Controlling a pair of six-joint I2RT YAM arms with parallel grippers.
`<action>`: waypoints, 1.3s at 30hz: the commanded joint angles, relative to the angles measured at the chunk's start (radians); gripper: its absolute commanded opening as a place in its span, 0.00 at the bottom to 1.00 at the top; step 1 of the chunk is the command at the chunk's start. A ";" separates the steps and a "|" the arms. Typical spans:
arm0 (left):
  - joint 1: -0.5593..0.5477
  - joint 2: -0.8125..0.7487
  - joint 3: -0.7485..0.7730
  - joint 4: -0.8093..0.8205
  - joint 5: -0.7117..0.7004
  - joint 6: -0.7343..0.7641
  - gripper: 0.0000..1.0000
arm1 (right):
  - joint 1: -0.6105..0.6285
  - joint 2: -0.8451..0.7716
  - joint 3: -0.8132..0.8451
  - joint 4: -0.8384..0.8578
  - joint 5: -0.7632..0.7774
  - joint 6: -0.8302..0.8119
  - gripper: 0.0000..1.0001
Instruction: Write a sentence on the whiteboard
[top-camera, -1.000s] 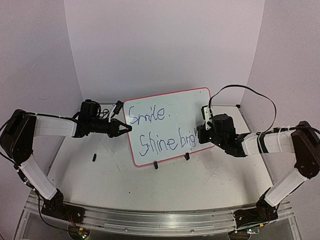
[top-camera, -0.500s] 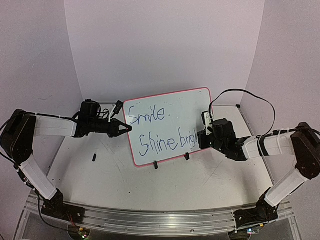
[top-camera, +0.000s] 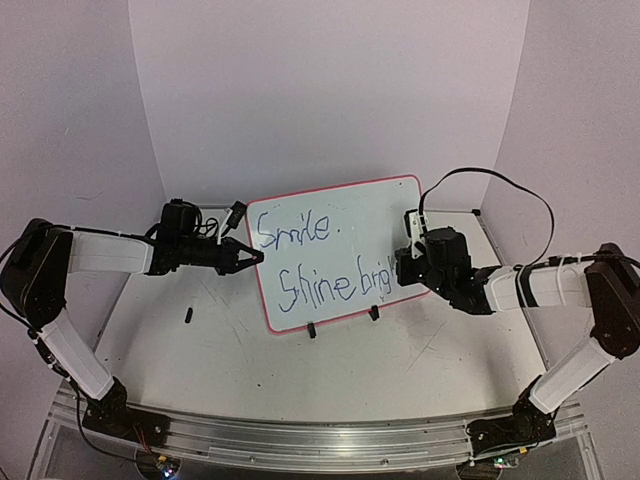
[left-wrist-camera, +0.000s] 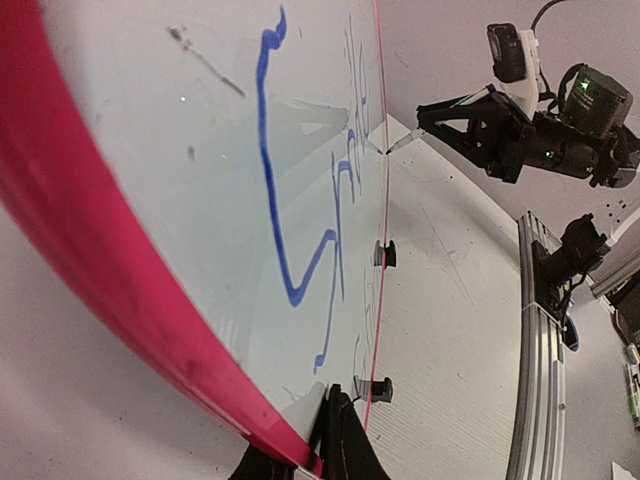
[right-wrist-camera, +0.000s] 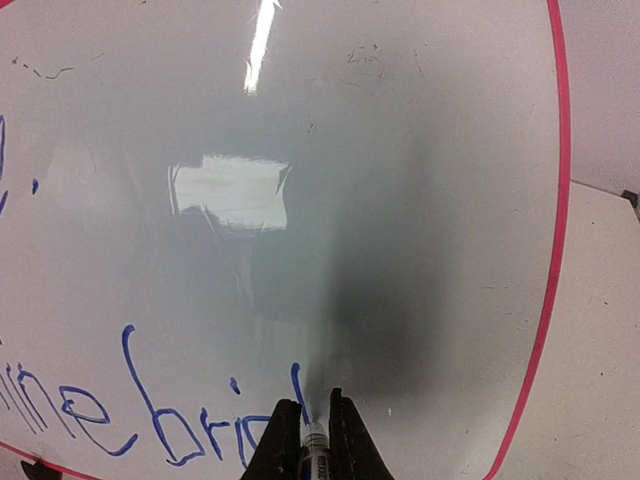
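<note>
Toward the back of the tabletop (top-camera: 300, 370), the whiteboard (top-camera: 370, 225) stands between my two arms, leaning on its two black clip feet (top-camera: 312, 331), its glossy white face turned to the near side and its thin red-pink frame running all round. My left end effector (top-camera: 248, 257) reaches in from the left and is pressed together on the board's left edge; from the left wrist view the red frame passes right at the dark fingers (left-wrist-camera: 335, 445), and the board's face stretches away from them. My right end effector (right-wrist-camera: 312, 402) is at the lower right part of the board, its two fingers closed tight on a marker (right-wrist-camera: 314, 442) whose tip points at the white surface just right of the last blue stroke; whether the tip touches I cannot tell for sure. Blue handwriting reads "Smile." on the upper line and "Shine brig" on the lower one. To the right of the marker the board is bare up to the frame, apart from faint grey smudges and a bright reflection of light. A small black piece (top-camera: 188, 316) lies on the tabletop, left of the board and well apart from it.
</note>
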 joint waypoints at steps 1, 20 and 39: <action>-0.012 0.051 -0.026 -0.140 -0.245 0.143 0.00 | -0.004 -0.002 0.038 0.026 0.052 -0.013 0.00; -0.013 0.051 -0.028 -0.141 -0.246 0.144 0.00 | -0.003 -0.003 0.009 0.044 -0.038 -0.032 0.00; -0.013 0.050 -0.027 -0.142 -0.245 0.143 0.00 | -0.005 0.024 0.042 0.051 0.069 -0.026 0.00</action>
